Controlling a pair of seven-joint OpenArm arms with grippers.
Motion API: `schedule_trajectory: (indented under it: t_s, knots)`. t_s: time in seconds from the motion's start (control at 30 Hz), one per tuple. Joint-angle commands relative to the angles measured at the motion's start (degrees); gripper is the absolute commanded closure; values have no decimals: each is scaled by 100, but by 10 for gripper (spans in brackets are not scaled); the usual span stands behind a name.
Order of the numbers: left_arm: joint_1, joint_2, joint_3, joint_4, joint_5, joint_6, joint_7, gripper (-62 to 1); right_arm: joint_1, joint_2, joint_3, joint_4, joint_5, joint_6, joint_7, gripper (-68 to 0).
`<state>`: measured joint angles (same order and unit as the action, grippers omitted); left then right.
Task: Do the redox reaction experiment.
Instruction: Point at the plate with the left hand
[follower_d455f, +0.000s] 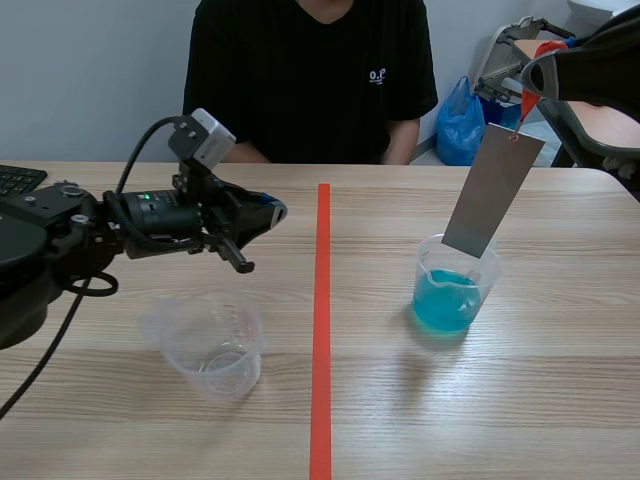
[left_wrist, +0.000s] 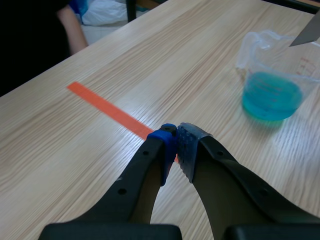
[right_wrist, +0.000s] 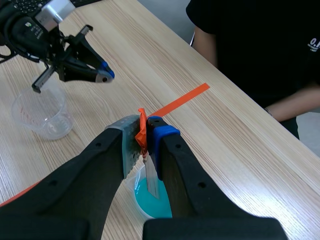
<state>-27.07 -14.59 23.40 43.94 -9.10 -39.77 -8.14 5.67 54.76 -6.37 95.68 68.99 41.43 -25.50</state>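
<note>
Right gripper (right_wrist: 145, 134): fingers pressed together on the orange tab (follower_d455f: 528, 98) at the top end of the metal strip (follower_d455f: 492, 195). The grip looks firm and we see no sign of slip.

The strip hangs tilted from the gripper, high over the right half of the table (follower_d455f: 400, 420). Its lower end is at the mouth of the beaker of blue solution (follower_d455f: 447, 300). From the scene view the bottom edge sits about level with the rim and above the liquid line. From the right wrist view it lines up over the blue. We can't confirm contact with the liquid, so we read it as not dipped.

Left gripper (left_wrist: 176, 145): pads closed against each other with nothing between them. It hovers over the left half of the table, near the orange tape line (follower_d455f: 322, 330). The empty beaker (follower_d455f: 208, 350) stands below it, on the side nearer the robot, untouched and apart from the gripper.

Our status read:
- Done: strip picked up and brought over the solution beaker.
- Left: lower the strip into the blue liquid, hold it there for the reaction, lift it out.
- Unclear: the empty beaker's role. It may be for setting the strip down or for a pour, and the frames don't settle which.

A person (follower_d455f: 310, 70) sits across the table, with no hands in the work area.
</note>
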Motion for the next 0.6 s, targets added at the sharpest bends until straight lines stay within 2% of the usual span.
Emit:
schedule_trajectory:
  t_s: [0.0, 0.33, 0.57]
  knots:
    - [-83, 146, 37, 72, -79, -11, -66, -36, 70, 79, 122, 57, 68, 26, 98, -15]
    - [-90, 1117, 402, 57, -79, -11, 166, -36, 70, 81, 122, 57, 68, 26, 79, -15]
    - [-90, 1445, 680, -22, -79, -11, 168, -36, 70, 81, 122, 57, 68, 26, 76, -15]
